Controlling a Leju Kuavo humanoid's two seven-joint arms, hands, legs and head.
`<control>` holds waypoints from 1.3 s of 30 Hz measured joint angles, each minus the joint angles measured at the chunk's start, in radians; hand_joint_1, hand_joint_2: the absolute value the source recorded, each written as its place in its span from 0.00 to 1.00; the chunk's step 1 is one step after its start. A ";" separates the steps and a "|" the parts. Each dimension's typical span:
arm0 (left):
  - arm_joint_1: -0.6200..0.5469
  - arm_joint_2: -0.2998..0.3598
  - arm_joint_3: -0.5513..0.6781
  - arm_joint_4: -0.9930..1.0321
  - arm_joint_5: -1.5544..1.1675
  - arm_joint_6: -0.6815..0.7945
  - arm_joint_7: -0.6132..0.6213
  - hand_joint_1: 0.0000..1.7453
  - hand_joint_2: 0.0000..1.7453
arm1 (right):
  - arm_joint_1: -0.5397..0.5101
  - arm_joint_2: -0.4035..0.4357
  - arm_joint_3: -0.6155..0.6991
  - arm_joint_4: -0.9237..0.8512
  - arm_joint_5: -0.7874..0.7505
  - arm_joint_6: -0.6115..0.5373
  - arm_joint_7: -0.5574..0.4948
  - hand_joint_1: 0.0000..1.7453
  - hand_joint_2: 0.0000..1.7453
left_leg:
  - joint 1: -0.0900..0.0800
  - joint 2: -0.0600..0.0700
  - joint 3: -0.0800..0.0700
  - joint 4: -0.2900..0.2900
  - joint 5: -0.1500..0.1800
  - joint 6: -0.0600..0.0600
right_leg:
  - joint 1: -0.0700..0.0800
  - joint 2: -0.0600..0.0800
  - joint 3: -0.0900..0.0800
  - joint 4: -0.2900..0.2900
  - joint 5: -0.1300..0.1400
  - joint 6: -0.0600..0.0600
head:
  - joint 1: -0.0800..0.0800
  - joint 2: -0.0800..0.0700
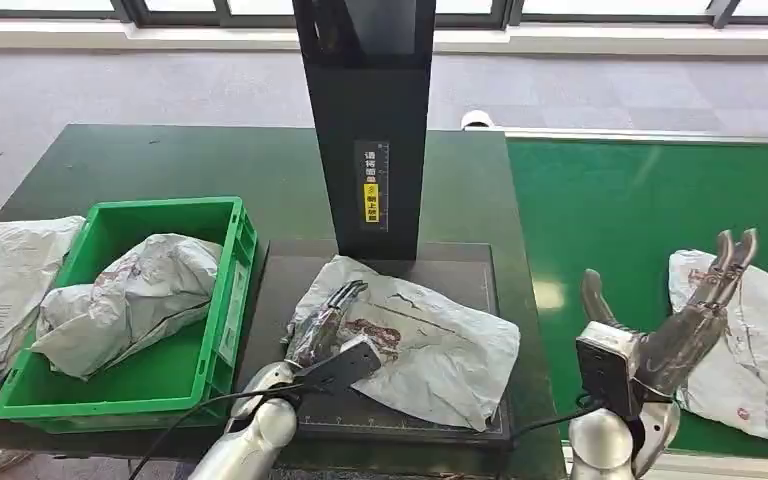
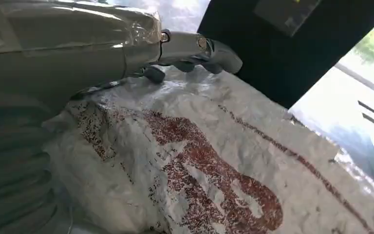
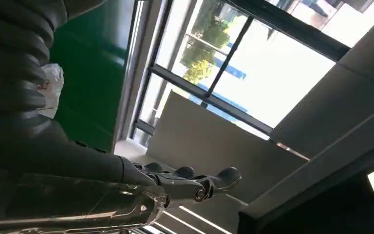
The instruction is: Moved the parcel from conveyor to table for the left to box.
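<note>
A crumpled grey parcel (image 1: 430, 345) with reddish print lies on the black mat (image 1: 460, 255) at the table's centre. My left hand (image 1: 325, 320) rests on its left part with fingers stretched along it. The left wrist view shows the same parcel (image 2: 214, 165) close under my left hand (image 2: 102, 44), whose fingers (image 2: 199, 48) reach out over it. A second grey parcel (image 1: 750, 350) lies on the green conveyor (image 1: 620, 200) at the right. My right hand (image 1: 695, 310) hovers just left of it, raised, fingers spread and holding nothing. In the right wrist view, my right hand (image 3: 185, 183) points upward and that parcel (image 3: 51, 90) lies behind it.
A green bin (image 1: 160, 208) at the left holds another grey parcel (image 1: 130, 300). A further parcel (image 1: 0, 280) lies on the table left of the bin. A tall black post (image 1: 370, 130) stands just behind the mat.
</note>
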 measured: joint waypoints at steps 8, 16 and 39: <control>-0.033 0.000 -0.008 0.061 -0.065 -0.007 0.072 0.00 1.00 | 0.000 0.000 -0.004 0.000 -0.019 0.000 0.000 0.00 1.00 | 0.000 0.000 0.000 0.000 0.000 0.000 | 0.000 -0.001 0.001 0.000 0.000 0.000 | 0.000 0.000; -0.103 0.000 -0.034 0.158 -0.101 -0.118 0.071 1.00 1.00 | -0.001 0.000 -0.005 0.001 -0.022 0.001 0.000 0.00 1.00 | 0.000 -0.007 0.001 0.000 0.001 0.002 | -0.001 -0.008 0.005 0.000 0.000 0.000 | 0.000 0.000; -0.208 -0.020 -0.095 0.331 -0.222 -0.066 0.169 1.00 1.00 | -0.002 0.000 -0.024 0.001 -0.033 0.002 0.000 0.00 1.00 | 0.000 -0.009 0.005 0.000 -0.001 0.006 | -0.003 -0.010 0.020 -0.002 -0.003 0.005 | 0.000 0.000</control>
